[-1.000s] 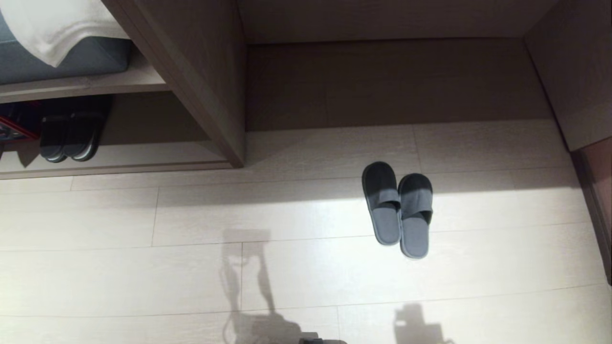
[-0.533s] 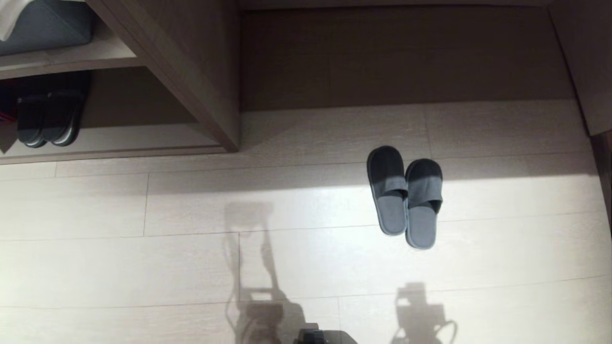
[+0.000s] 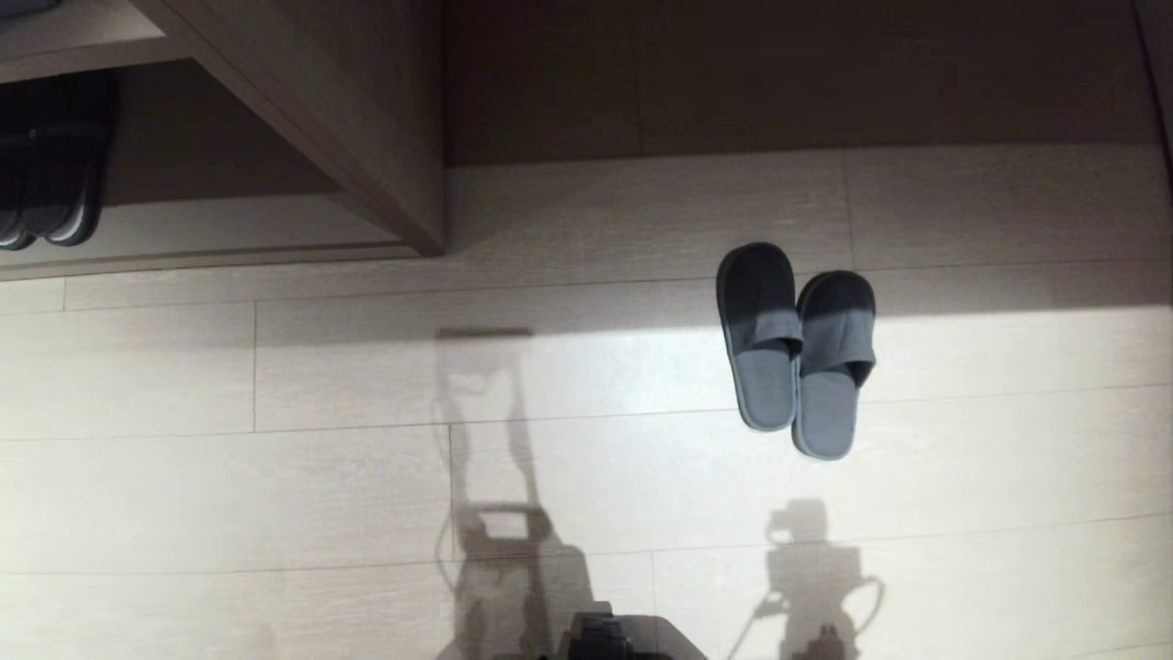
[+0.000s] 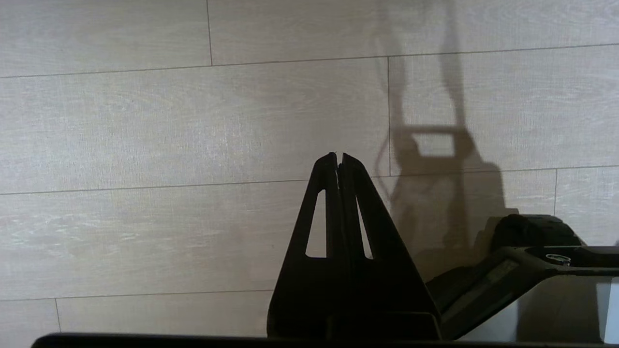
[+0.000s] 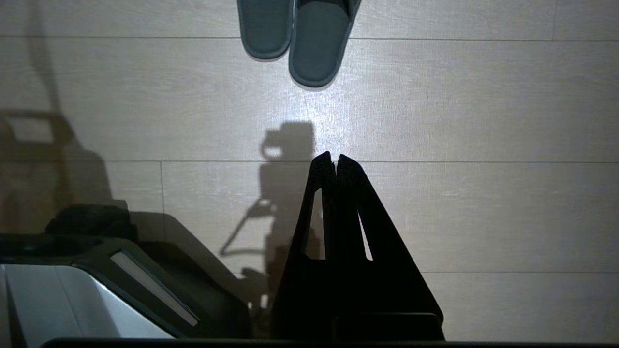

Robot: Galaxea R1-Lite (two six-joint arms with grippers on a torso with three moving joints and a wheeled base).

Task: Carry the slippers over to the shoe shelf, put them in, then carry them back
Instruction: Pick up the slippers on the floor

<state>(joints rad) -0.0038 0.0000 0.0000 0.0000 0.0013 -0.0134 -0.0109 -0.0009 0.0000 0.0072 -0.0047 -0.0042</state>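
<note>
With both grippers' jaws pressed together and empty, the slippers (image 3: 795,348) at two o'clock could get nudged apart.

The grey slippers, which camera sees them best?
The head view: both slippers show whole, side by side on the floor. The right wrist view catches only their heel ends. The left wrist view shows none.
</note>
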